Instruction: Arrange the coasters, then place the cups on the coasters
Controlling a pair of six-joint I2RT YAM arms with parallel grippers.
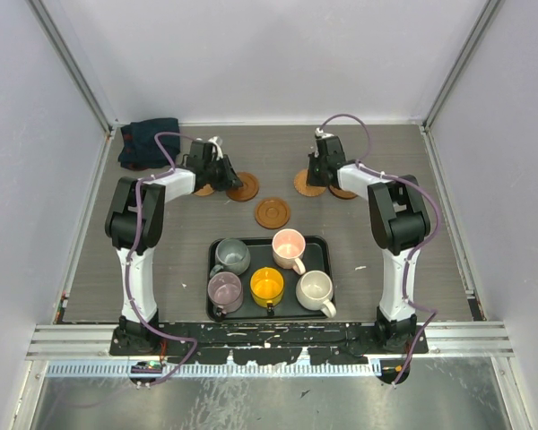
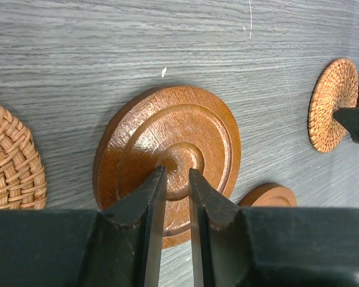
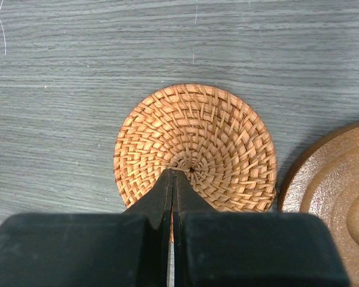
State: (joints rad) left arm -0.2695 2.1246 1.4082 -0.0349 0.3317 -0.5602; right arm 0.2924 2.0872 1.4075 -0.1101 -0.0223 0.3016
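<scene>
Left wrist view: left tool (image 2: 177,171) slightly parted, gripping nothing, tips on centre of wooden coaster (image 2: 167,128), mid-frame on worktop (image 2: 78,60). Right tool (image 3: 172,174) clenched, tips on woven coaster (image 3: 197,128). 5 cups (image 1: 289,244) in tray (image 1: 251,240), lower centre of top view. Risk: tips skid off if pushed sideways w/ little pressure; coaster stalls or knocks its neighbour.

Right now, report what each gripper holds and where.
Nothing clamped: left gripper, tips parted, sits at centre of the wooden coaster; right gripper, shut, at centre of the woven coaster.
</scene>
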